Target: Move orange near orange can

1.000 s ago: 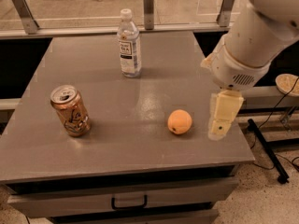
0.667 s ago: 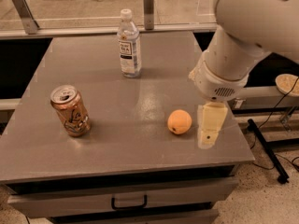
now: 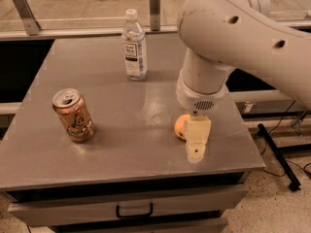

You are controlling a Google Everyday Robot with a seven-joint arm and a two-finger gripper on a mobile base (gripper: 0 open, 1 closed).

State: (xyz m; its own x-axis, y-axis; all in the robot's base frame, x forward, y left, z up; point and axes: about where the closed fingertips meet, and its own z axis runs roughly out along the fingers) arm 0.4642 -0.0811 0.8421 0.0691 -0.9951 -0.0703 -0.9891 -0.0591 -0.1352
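The orange (image 3: 181,125), a small round fruit, sits on the grey table (image 3: 121,144) at the right front, partly hidden behind my gripper. My gripper (image 3: 197,147) hangs from the big white arm directly in front of and over the orange, its pale finger (image 3: 197,139) pointing down at the table. The orange can (image 3: 73,115), copper-orange with a silver top, stands upright at the left, well apart from the orange.
A clear plastic water bottle (image 3: 134,45) with a white cap stands at the back middle. A drawer with a black handle (image 3: 133,211) sits below the table front. The table's right edge is close to the gripper. Cables lie on the floor at right.
The arm has swung left and toward the camera; the gripper moved from right of the orange to in front of it, now covering part of the orange. Orange, can and bottle have not moved.
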